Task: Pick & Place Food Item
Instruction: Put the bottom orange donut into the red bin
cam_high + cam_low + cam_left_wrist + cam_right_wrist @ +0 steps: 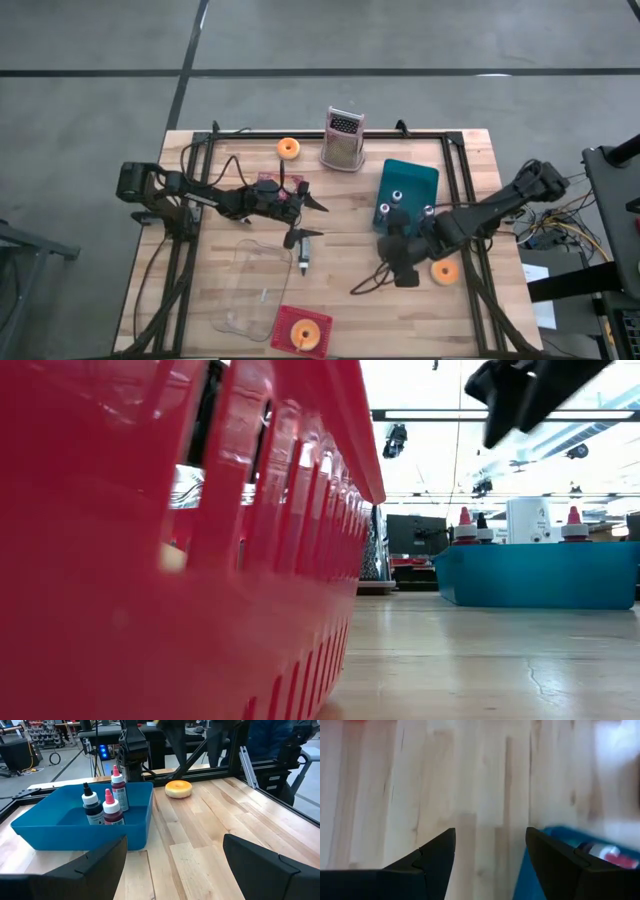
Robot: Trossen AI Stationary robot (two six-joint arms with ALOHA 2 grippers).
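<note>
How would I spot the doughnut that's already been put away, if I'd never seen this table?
Start at the wooden table and go to its near edge, beside the clear plastic tray. There sits a small red basket holding a doughnut. The two other doughnuts lie bare on the wood.

We see bare wood on the table (345, 300) between the clear tray (252, 288) and the right arm's cable, a wide lane running toward the near edge. The blue bin (410, 190), holding three bottles (105, 802), blocks the right centre, and the metal grater (343, 138) stands just beside it toward the far edge. The red basket (302, 331) sits at the near edge, touching the clear tray's corner. The left gripper (308, 203), fingers spread, hangs over the middle; the right gripper (400, 245), also spread, sits just beside the bin's near end. One donut (445, 271) lies beside the right arm, another (289, 148) near the far edge with open wood around it.
</note>
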